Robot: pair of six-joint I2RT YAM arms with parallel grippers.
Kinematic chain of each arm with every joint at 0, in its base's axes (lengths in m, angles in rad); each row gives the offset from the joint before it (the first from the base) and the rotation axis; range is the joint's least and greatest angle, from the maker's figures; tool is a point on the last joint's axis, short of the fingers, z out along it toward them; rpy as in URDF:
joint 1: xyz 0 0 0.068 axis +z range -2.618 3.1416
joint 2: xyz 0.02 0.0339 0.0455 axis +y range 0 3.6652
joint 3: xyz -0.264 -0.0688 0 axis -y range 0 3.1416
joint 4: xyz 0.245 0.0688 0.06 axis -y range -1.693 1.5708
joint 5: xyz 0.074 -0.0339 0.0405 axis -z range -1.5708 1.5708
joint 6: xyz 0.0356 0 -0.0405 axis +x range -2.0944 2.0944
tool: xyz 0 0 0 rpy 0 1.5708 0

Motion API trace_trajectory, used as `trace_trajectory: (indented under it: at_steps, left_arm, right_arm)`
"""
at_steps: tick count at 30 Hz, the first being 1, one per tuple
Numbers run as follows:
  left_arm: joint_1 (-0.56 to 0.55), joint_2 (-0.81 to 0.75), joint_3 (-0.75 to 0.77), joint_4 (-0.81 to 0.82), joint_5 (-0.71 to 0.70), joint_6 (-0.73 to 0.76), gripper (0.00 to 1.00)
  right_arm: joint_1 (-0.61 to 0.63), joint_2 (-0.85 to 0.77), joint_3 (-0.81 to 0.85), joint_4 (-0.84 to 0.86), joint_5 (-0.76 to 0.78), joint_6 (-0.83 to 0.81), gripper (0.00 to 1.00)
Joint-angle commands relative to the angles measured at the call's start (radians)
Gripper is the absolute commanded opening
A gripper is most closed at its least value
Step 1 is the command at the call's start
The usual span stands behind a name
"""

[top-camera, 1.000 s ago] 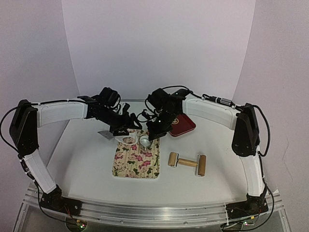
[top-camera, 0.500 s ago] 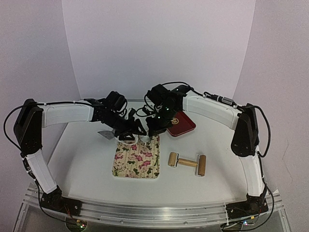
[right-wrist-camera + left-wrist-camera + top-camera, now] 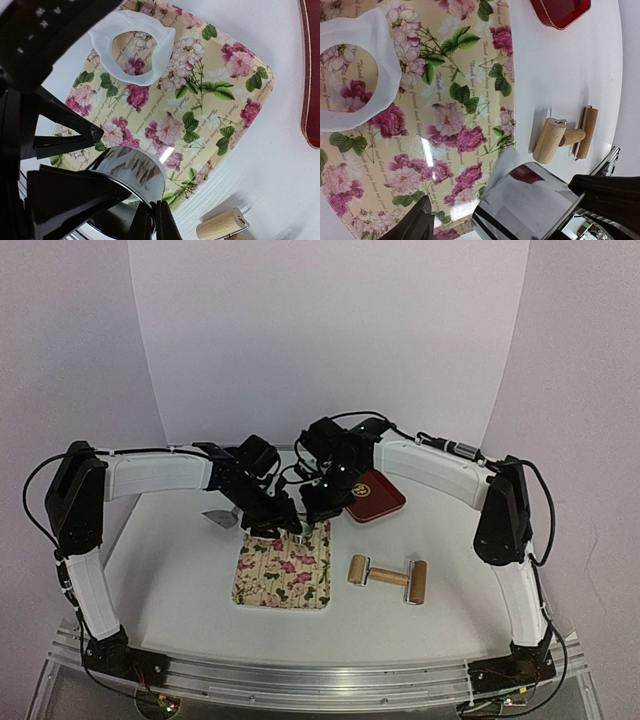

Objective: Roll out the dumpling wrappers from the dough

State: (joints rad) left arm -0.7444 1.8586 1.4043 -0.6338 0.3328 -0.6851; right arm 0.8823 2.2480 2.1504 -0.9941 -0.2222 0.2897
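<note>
A white dough sheet with a round hole cut through it lies on the far end of the floral mat; it also shows in the left wrist view. My right gripper is shut on the wall of the shiny metal ring cutter and holds it over the mat. My left gripper is open, with the ring cutter between its spread fingers. In the top view the two grippers, left and right, meet above the mat's far edge. No cut dumpling wrapper shows; the ring's inside is hidden.
A wooden rolling pin lies right of the mat. A red tray sits behind the right gripper. A grey scraper lies left of the mat's far end.
My left gripper has moved right until it is up against the ring cutter. The right gripper has stayed on the ring. In the top view the ring and dough are now covered by the grippers.
</note>
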Motion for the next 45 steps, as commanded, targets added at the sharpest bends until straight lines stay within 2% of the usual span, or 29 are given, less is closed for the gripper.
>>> trace_trajectory:
  at_steps: [1, 9, 16, 25, 29, 33, 38, 45]
  left_arm:
    - [-0.007, 0.038, 0.033, -0.066, -0.052, -0.003, 0.54]
    - [-0.015, 0.037, 0.025, -0.069, -0.051, 0.018, 0.57]
    - [-0.014, -0.08, -0.05, 0.053, -0.038, 0.044, 0.75]
    - [-0.011, -0.31, -0.167, 0.129, -0.071, 0.071, 0.88]
    - [0.047, -0.368, -0.197, 0.133, -0.059, 0.053, 0.94]
    - [0.187, -0.335, -0.246, 0.13, 0.04, -0.028, 0.94]
    - [0.233, -0.226, -0.224, 0.115, -0.021, -0.045, 0.94]
    - [0.295, -0.087, -0.179, 0.209, 0.005, -0.044, 0.89]
  right_arm:
    - [0.018, 0.03, 0.061, -0.015, -0.013, 0.008, 0.0]
    - [0.021, 0.054, 0.07, -0.048, 0.006, 0.015, 0.0]
    - [0.014, 0.074, 0.088, -0.102, 0.108, 0.037, 0.0]
    - [-0.08, 0.033, 0.018, -0.106, 0.148, 0.078, 0.0]
    - [-0.136, -0.014, -0.028, -0.107, 0.168, 0.097, 0.0]
    - [-0.206, -0.108, -0.129, -0.105, 0.203, 0.1, 0.0]
    - [-0.297, -0.226, -0.337, -0.083, 0.222, 0.091, 0.0]
    - [-0.385, -0.366, -0.566, -0.03, 0.222, 0.112, 0.0]
